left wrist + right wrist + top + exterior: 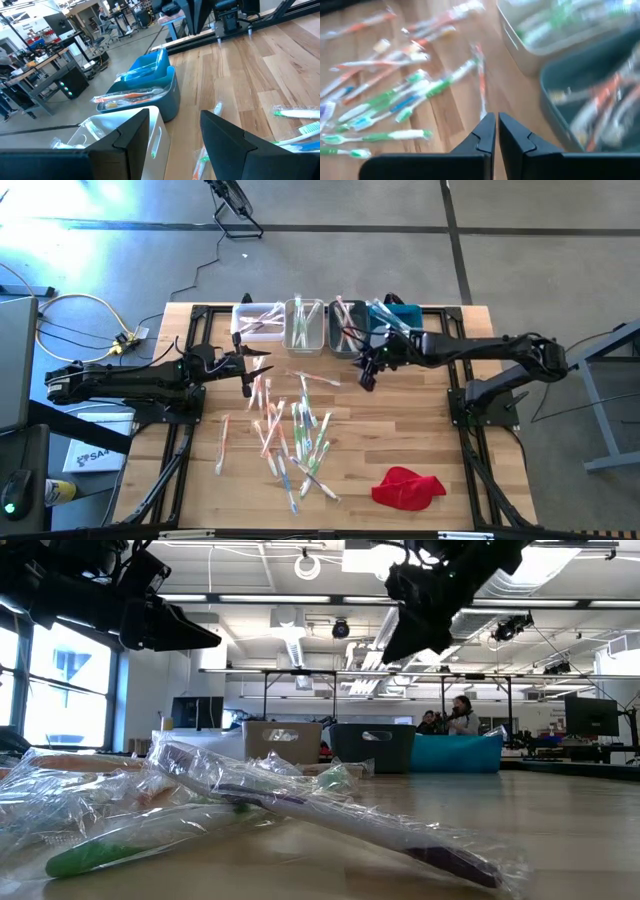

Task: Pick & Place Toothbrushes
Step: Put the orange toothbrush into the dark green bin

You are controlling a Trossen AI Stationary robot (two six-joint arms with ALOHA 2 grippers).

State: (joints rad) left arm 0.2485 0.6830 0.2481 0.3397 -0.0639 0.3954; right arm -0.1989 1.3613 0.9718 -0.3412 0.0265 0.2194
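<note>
Wrapped toothbrushes (290, 430) below right hand (367, 377)

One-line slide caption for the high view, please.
Both end effectors, left open and right shut and empty, hover between the bins and wrapped toothbrushes scattered on the table.

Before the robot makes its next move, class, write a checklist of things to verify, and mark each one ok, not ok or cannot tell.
1. Right hand empty: ok, its fingers are shut with nothing between them.
2. Left hand ready to grasp: ok, its fingers are open and empty.
3. Toothbrushes left to pick: ok, many lie loose on the table.
4. Bins within reach: ok, four stand in a row at the far edge, each already holding brushes.
5. Red cloth out of the way: ok, it lies apart from the pile.
</note>
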